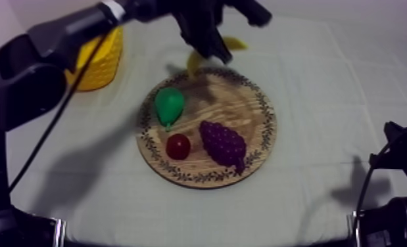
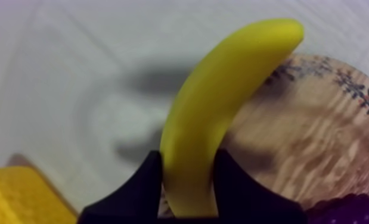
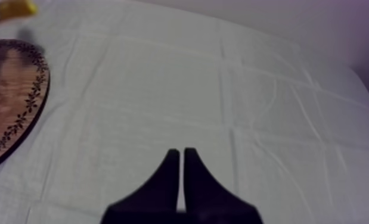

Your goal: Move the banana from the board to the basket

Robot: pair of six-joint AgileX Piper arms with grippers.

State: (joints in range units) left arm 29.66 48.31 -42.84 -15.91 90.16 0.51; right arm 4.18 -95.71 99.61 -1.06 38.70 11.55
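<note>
1. Left gripper (image 1: 209,47) is seen clamped round the banana (image 2: 222,101), which is held over the far rim of the board (image 1: 242,108).
2. Basket (image 1: 104,62) is noted left of the board, apart from it.
3. Pear (image 1: 169,105), small red fruit (image 1: 178,146) and grapes (image 1: 223,143) are laid on the board.
4. Right gripper (image 3: 182,156) is seen over the cloth (image 3: 234,89) beside the board, fingers pressed together on nothing.

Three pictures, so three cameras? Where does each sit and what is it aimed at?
Top view: above the table, slanting down at the board; left gripper holds the banana.
Left wrist view: on the left arm, looking past its fingers at banana, board, basket.
Right wrist view: on the right arm, over cloth; right gripper shut.
Shared: all three show the board.
</note>
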